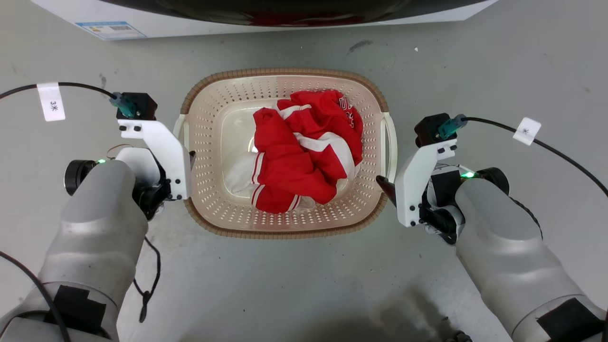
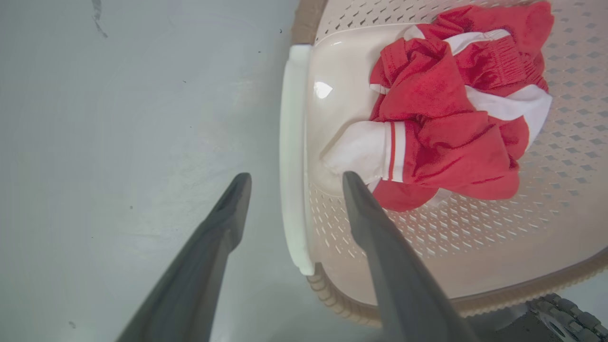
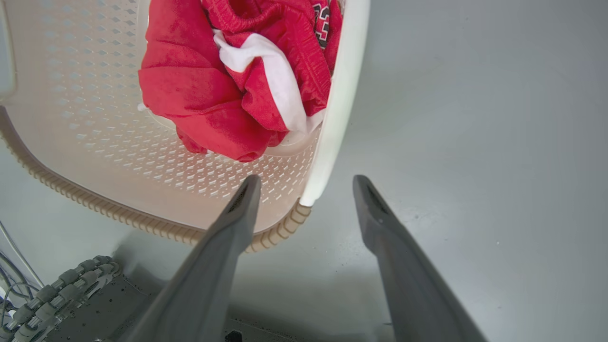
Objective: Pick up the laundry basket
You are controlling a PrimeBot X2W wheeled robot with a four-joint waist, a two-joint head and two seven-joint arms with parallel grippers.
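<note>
Our head camera looks straight down on the laundry basket (image 1: 213,156) on the floor (image 1: 304,285). Our wrist cameras sit close above its opposite ends, each looking down past the edge; all three views share the red clothes (image 1: 294,166).

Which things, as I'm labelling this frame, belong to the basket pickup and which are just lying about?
Job: laundry basket, left handle, right handle, left tool, right tool.
Lying about: red-and-white clothes inside basket, washing machine.
</note>
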